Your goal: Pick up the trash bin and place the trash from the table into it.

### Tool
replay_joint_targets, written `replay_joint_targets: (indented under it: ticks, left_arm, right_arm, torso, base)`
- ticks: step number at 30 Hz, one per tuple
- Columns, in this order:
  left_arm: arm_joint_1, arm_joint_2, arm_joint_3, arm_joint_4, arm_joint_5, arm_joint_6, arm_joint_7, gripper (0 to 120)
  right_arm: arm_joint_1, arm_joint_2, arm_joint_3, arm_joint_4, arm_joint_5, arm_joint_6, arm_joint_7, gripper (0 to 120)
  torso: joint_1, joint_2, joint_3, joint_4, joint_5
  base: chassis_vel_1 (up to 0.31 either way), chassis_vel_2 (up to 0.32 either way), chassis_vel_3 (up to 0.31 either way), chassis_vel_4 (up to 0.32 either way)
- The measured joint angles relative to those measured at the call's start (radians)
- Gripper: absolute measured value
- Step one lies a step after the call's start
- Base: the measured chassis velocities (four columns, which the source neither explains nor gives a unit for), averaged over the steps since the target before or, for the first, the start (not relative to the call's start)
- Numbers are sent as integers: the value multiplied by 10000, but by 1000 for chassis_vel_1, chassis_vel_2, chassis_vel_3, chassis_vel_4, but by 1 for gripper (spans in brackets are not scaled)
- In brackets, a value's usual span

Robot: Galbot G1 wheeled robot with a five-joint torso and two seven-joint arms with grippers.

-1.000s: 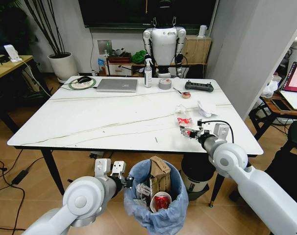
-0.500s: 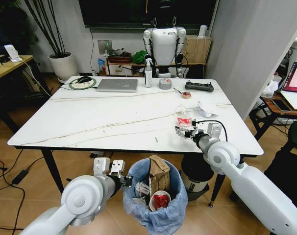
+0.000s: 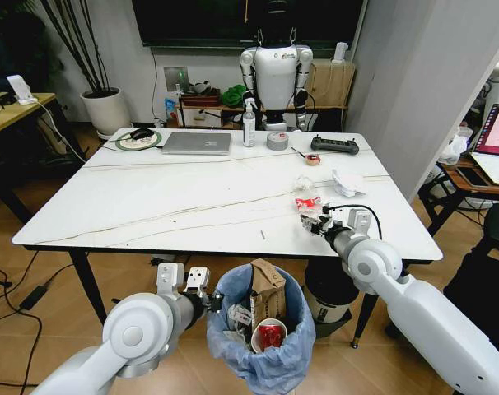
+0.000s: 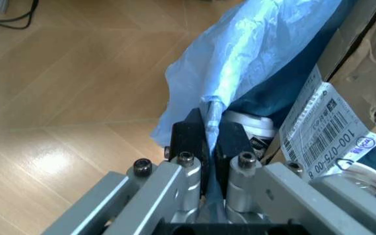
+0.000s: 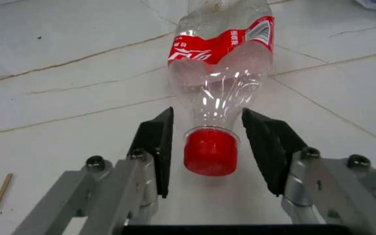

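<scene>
One bottle lies between my right gripper's parted fingers now that the gripper has come down around it; my left gripper clamps the trash bin rim

Both arms are clad in glossy white shells with rounded grey joints. The left gripper and right gripper are built from silver metal bars with dark hex screws and black jaws; a black cable is looped over the right wrist
</scene>
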Motion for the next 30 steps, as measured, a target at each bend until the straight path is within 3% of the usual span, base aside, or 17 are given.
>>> replay_joint_targets:
  ticks: [6,26,30]
  left_arm:
    - [-10,-7,-3,-10,0,0,4,0]
    - [-30,-24,-64,-29,54,0,26,0]
    - [-8,-43,-226,-10,68,0,24,0]
  right_arm:
    - [-186,-31,20,-22,-212,60,-78,22]
    - [-758,-363,597,598,-467,547,-424,21]
    - [-1172,-732,886,1343,-704,1076,-1625,21]
  torso:
    - [0,0,0,0,0]
    - [3,-3,1,-1,1]
    - [3,-3,1,0,2]
  base:
    - [0,0,0,0]
    - [0,0,0,0]
    - [0,0,0,0]
